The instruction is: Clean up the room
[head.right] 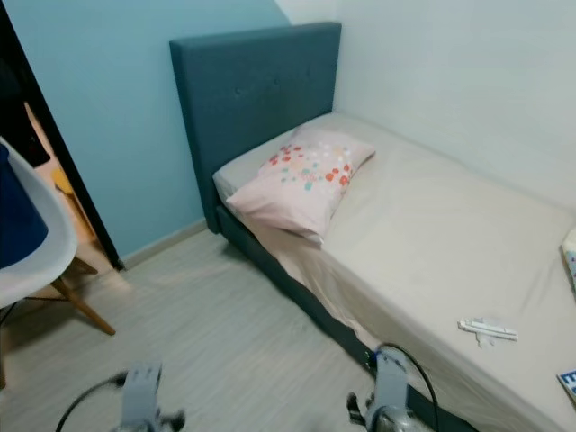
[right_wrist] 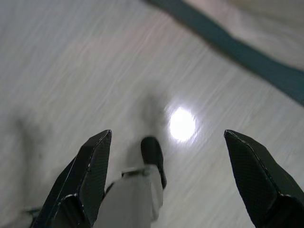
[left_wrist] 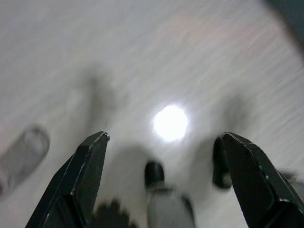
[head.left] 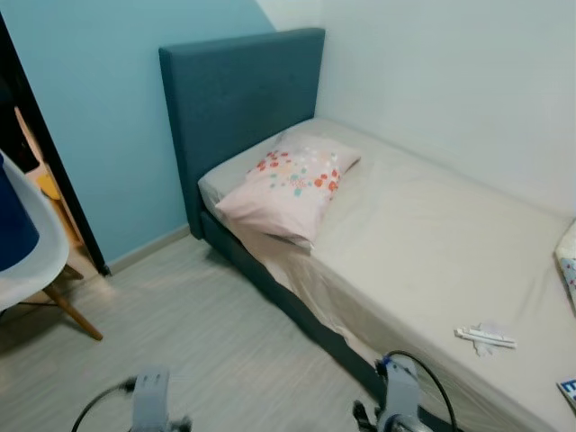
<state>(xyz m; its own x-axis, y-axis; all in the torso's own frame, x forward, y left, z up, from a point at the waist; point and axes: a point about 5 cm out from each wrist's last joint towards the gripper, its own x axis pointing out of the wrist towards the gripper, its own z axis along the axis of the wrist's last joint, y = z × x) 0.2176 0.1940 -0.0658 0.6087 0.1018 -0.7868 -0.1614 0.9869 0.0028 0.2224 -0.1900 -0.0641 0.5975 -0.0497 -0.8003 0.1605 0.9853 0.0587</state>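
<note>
Head views look down on a single bed (head.left: 423, 243) with a beige sheet, set against a white wall, its teal upholstered headboard (head.left: 238, 99) standing at the corner where a light blue wall begins. A pink pillow (head.left: 290, 184) with red, orange and teal dots lies at the head end, tilted, one corner overhanging the bed's near edge. Further down the mattress, near the near edge, lie small white stick-like items (head.left: 486, 337), touching one another; what they are cannot be told. A patterned object (head.left: 567, 261) is cut off at the bed's far right, and a dark-edged item (head.left: 569, 391) sits at the lower right corner. The floor (head.left: 198, 342) is pale wood-grain. A white shell chair (head.left: 36, 261) with wooden legs stands at the left, something dark blue on it. Both silver arms hang low at the bottom of the head views. Left gripper (left_wrist: 164, 180): fingers spread wide, nothing between them, pointing down at the floor. Right gripper (right_wrist: 168, 178): fingers likewise spread wide and holding nothing, above the floor beside the bed's teal base. Both wrist views are blurred and show a bright light reflection on the floor.
</note>
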